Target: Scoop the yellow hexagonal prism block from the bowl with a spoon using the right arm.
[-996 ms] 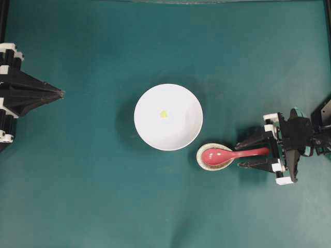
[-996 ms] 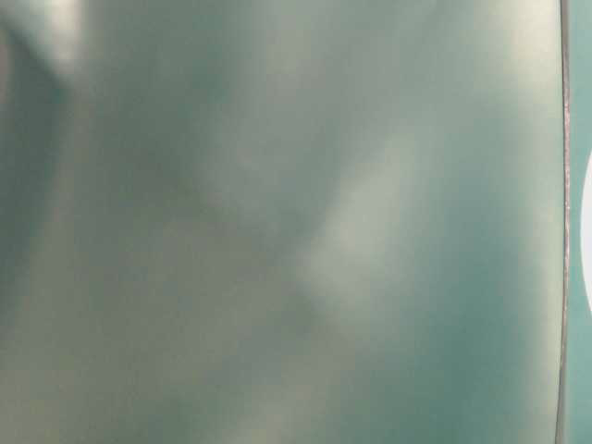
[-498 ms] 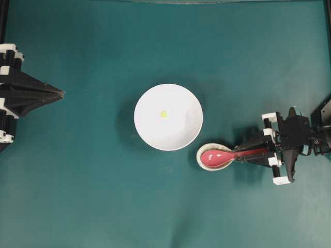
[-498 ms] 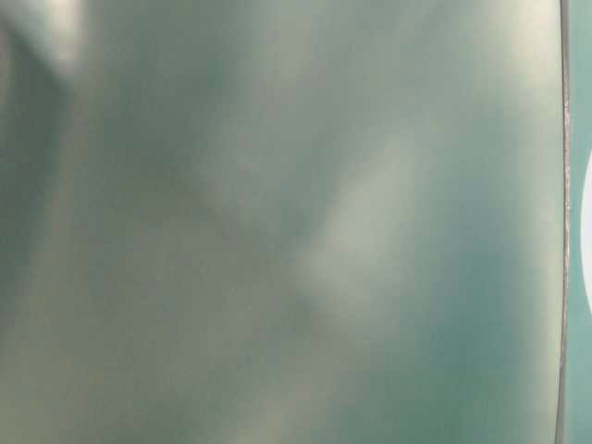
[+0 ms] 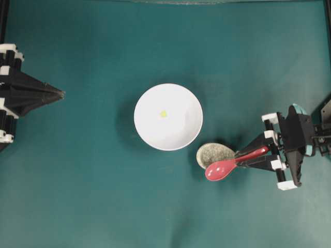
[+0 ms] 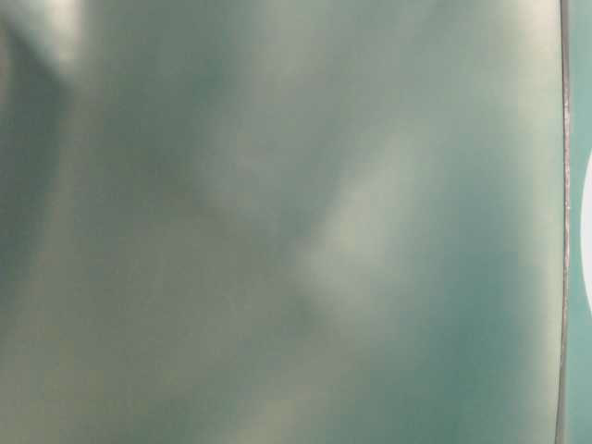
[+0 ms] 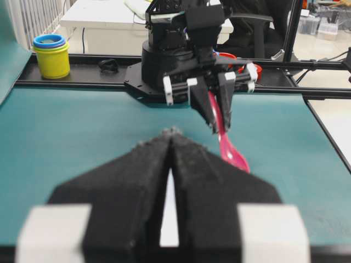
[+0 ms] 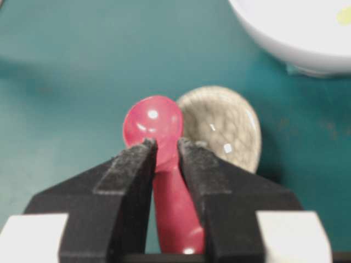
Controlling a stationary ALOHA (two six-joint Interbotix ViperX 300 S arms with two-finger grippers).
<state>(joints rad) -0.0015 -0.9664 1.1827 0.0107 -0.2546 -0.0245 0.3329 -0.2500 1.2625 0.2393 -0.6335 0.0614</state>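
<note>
One teal table (image 5: 93, 196), right fingers (image 8: 131, 170) grasping spoon (image 5: 222, 169), left fingers (image 7: 148, 170) clenched.

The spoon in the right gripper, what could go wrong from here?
1. The spoon is pinched only along its thin, glossy handle by the right gripper, so it may twist or slip.
2. The yellow block is far smaller than the scoop and may skid around the bowl rather than load.

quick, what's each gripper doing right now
Left gripper: closed, holding nothing.
Right gripper: closed on the spoon by its handle, scoop lifted off the small speckled dish.
</note>
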